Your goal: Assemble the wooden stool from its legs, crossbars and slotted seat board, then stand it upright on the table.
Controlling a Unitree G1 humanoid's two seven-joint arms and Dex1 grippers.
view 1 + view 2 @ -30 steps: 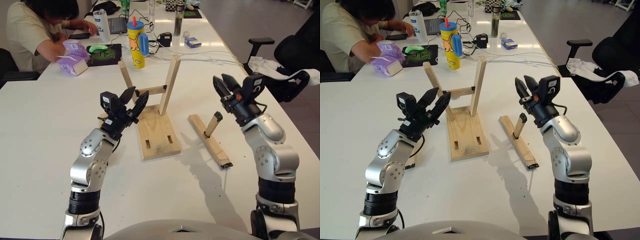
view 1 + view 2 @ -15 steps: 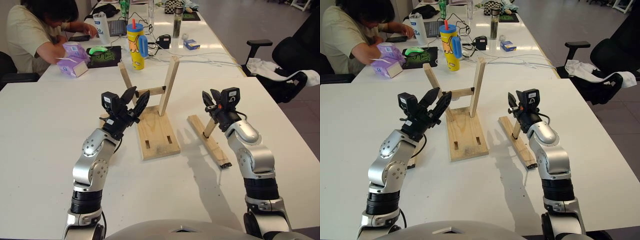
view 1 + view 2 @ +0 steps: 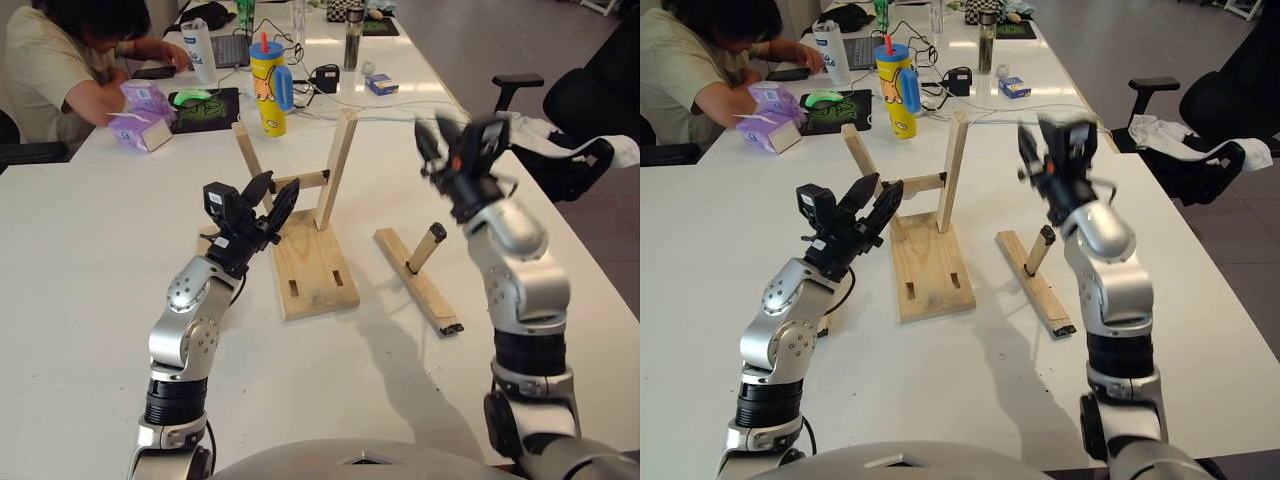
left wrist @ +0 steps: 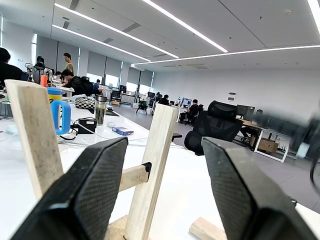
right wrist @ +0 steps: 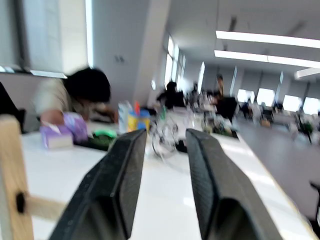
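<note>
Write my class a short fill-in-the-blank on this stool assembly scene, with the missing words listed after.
The seat board lies flat with ___ legs standing in it.
One ___ joins those legs.
The left gripper, beside the seat board, is ___.
The right gripper, raised above the table, holds ___.
Missing words: two; crossbar; open; nothing.

1. The slotted seat board (image 3: 316, 270) lies flat at the middle of the table (image 3: 80, 270).
2. A left leg (image 3: 248, 150) and a right leg (image 3: 338, 168) stand on its far end, with a crossbar (image 3: 303, 182) between them.
3. To its right, apart, lies a wooden bar (image 3: 428, 295) with a peg (image 3: 427, 246) on it.
4. The left tool (image 3: 272, 193) is just beside the left leg.
5. The right tool (image 3: 437, 140) hangs above the bar's far end.
6. A cup (image 3: 270, 85) stands behind the legs.
</note>
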